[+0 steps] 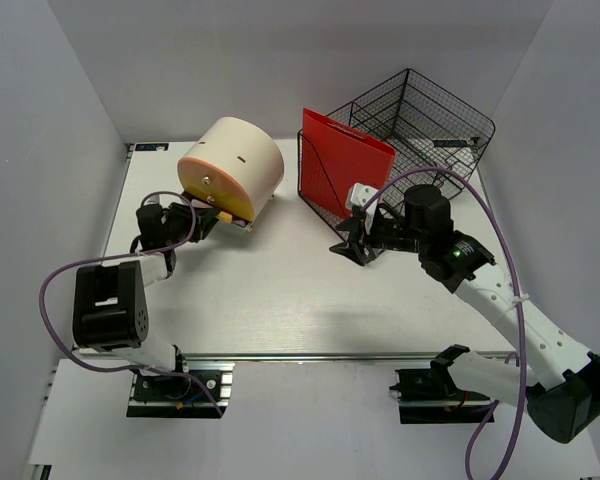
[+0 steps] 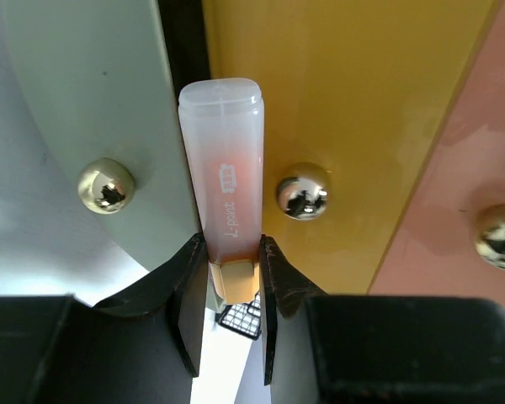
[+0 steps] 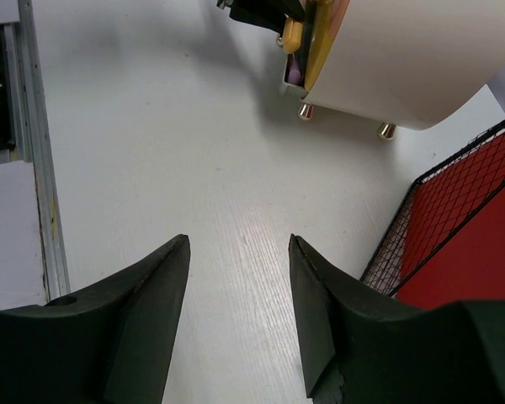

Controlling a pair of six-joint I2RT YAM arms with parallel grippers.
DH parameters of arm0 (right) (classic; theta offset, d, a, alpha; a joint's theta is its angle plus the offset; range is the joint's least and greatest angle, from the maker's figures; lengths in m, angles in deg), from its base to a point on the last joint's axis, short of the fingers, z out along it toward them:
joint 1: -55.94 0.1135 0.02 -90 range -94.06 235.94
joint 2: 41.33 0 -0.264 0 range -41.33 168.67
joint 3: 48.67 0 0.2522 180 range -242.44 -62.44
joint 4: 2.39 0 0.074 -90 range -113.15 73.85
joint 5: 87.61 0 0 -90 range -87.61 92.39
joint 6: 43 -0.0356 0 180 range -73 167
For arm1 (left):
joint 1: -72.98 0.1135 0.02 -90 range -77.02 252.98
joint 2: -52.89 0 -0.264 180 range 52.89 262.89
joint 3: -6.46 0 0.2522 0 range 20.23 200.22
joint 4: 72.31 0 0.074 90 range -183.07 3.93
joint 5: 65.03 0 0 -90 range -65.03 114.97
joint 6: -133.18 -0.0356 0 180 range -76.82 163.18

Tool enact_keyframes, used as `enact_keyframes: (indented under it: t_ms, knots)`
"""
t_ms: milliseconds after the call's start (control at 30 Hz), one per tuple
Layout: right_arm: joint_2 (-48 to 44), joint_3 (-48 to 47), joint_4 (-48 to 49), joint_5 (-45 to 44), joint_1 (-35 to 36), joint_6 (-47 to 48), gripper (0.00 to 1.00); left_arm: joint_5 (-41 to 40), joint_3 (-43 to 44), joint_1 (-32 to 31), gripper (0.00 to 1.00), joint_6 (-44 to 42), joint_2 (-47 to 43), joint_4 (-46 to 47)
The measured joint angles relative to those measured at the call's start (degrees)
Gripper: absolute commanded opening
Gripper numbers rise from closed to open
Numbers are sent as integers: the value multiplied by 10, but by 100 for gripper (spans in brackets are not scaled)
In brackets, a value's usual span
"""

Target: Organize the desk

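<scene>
The white surface (image 1: pixel 280 300) lies flat between grey walls, with a metal rail (image 1: pixel 310 355) running along its near edge just ahead of the 2 arm bases. At its far left a cream drum (image 1: pixel 242 155) lies on its side. The drum's flat face turns toward the left arm and is split into pale grey, yellow (image 2: pixel 345 101) and pink panels, each with a brass knob (image 2: pixel 303 191).

The left claw (image 2: pixel 233 248) is up against that face, clenched on one end of a slim translucent tube (image 2: pixel 223 151). The tube lies sideways along the seam between the grey and yellow panels.

At the far right a red folder (image 1: pixel 345 160) stands upright in a black mesh holder (image 1: pixel 310 185), with a larger wire basket (image 1: pixel 430 120) behind it. Whether holder and basket are 1 piece is hard to tell.

The right claw (image 3: pixel 239 241) hangs well above the bare surface near the holder's front corner, jaws spread apart with nothing between them.
</scene>
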Motion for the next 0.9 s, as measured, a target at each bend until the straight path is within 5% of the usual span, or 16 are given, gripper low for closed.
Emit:
enact_keyframes:
  t_ms: [900]
  knots:
    - [5,0,0,2,-1,5,57,39,4,5,9,23,32,55]
